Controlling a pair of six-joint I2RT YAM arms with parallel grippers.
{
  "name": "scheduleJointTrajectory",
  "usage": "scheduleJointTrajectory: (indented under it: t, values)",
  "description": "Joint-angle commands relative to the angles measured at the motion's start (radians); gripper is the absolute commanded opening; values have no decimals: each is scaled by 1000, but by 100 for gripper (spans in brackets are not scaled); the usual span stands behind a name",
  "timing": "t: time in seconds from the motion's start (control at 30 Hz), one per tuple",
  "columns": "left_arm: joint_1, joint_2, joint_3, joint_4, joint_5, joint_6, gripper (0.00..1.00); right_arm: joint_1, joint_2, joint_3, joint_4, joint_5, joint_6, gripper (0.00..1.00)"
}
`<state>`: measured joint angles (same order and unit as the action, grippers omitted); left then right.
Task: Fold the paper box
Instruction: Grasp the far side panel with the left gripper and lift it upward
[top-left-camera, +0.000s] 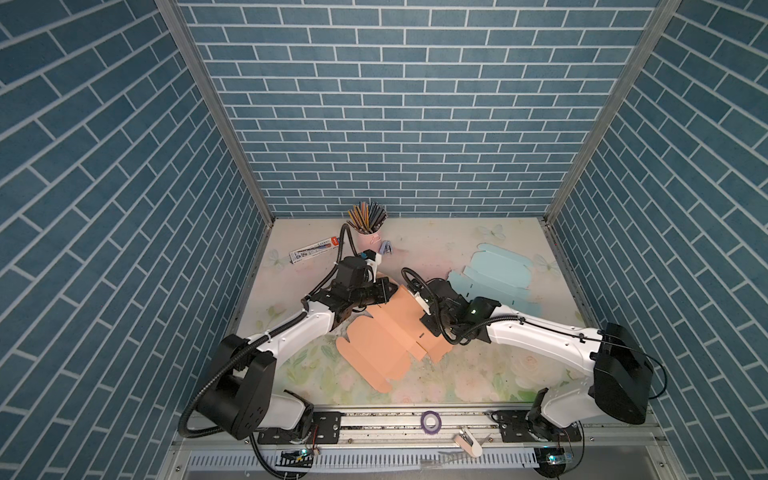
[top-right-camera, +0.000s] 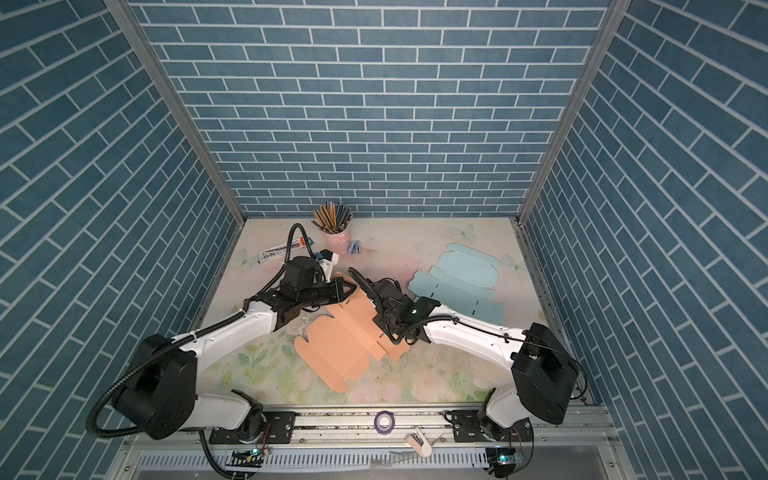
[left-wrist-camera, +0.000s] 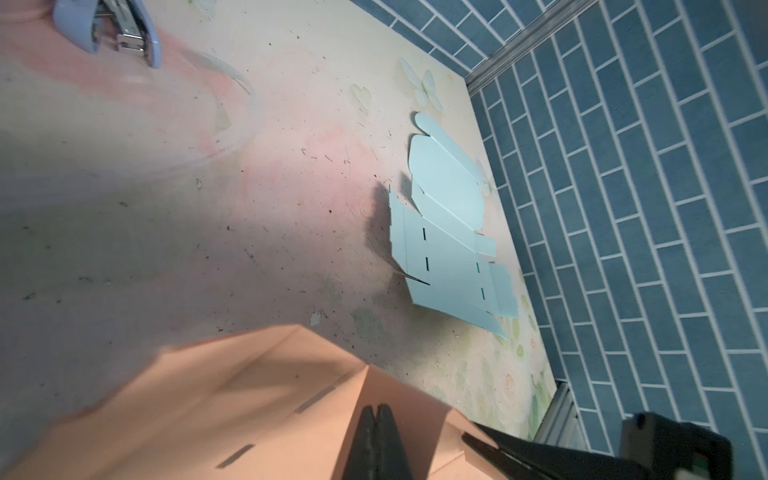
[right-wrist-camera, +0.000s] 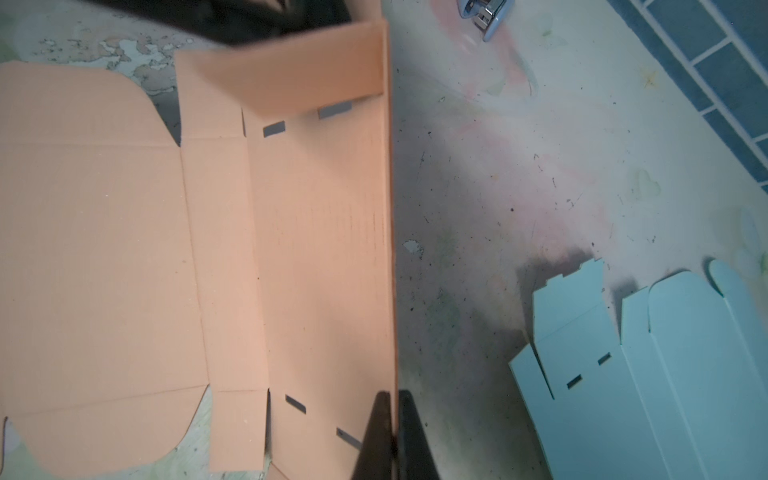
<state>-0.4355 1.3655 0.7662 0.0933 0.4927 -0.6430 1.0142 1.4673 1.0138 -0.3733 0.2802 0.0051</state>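
Note:
The orange paper box (top-left-camera: 380, 338) lies mid-table as a cut sheet, its lid part flat. One long wall (right-wrist-camera: 386, 208) stands upright and an end flap (right-wrist-camera: 291, 70) is raised. My right gripper (right-wrist-camera: 392, 397) is shut on the top edge of that wall near its near end. At the far corner of the box my left gripper (top-left-camera: 390, 291) is shut. Its fingertips (left-wrist-camera: 370, 415) rest against the raised orange wall (left-wrist-camera: 419, 399); no paper shows between them. In both top views the right gripper's tips are hidden under its wrist.
A second, light blue flat box (top-left-camera: 486, 278) lies at the back right. A pink cup of pencils (top-left-camera: 368, 232), a blue stapler (top-left-camera: 387, 249) and a pen packet (top-left-camera: 313, 251) sit at the back left. A purple tape roll (top-left-camera: 430, 422) rests on the front rail.

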Motion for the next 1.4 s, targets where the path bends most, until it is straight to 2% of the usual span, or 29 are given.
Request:
scheduleJointTrajectory:
  t: [0.0,0.17,0.23,0.37,0.53,0.57,0.63,0.77,0.93,1.0,1.1,1.2,1.37]
  values:
    - [83,-58,-64,-5,70,26,7,21,-40,-16,11,74,-79,0]
    - [172,-130,-204,15,112,66,39,25,-42,-15,11,94,-97,0]
    - [184,-148,-245,19,102,72,46,27,-41,-14,10,93,-100,0]
    - [188,-146,-319,122,104,30,56,27,-35,-10,11,97,-106,0]
    - [190,-104,-336,201,104,22,59,27,-39,-11,14,91,-111,0]
    - [190,-91,-335,216,104,22,65,28,-42,-15,15,91,-112,0]
    - [190,-66,-334,239,105,19,68,26,-48,-21,21,90,-114,0]
    - [189,-11,-331,305,139,-2,68,27,-46,-21,22,90,-114,0]
    - [167,-10,-336,338,158,-21,62,27,-33,-18,28,90,-116,0]
    - [145,-27,-335,321,150,-16,51,27,-26,-15,28,92,-116,0]
    - [104,-50,-329,280,128,-1,41,28,-17,-9,28,96,-117,0]
    - [52,-74,-327,248,87,8,35,27,-9,-4,26,103,-117,0]
    - [-23,-77,-318,226,30,6,33,28,1,3,30,99,-116,0]
